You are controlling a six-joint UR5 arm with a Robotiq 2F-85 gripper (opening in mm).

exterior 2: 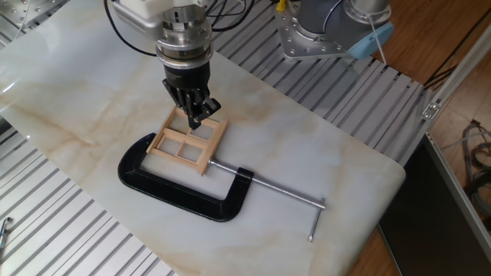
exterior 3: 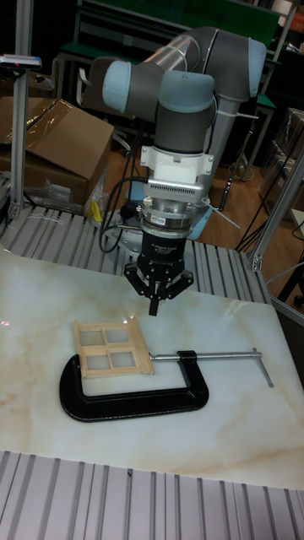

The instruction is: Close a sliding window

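The sliding window (exterior 2: 186, 142) is a small light-wood frame with four panes, lying flat on the marble slab and held in the jaws of a black C-clamp (exterior 2: 176, 192). My gripper (exterior 2: 196, 119) points straight down over the window's far edge, its fingers pinched together with nothing between them. In the tall fixed view the gripper (exterior 3: 154, 308) hangs just behind the upper right corner of the window (exterior 3: 110, 348). The tip does not touch the wood.
The clamp's long steel screw (exterior 2: 276, 192) runs right from the window to a crossbar handle (exterior 2: 316, 222). The slab (exterior 2: 345, 153) ends at the right, with ribbed metal (exterior 2: 46, 230) around it. A second arm's base (exterior 2: 311, 34) stands at the back.
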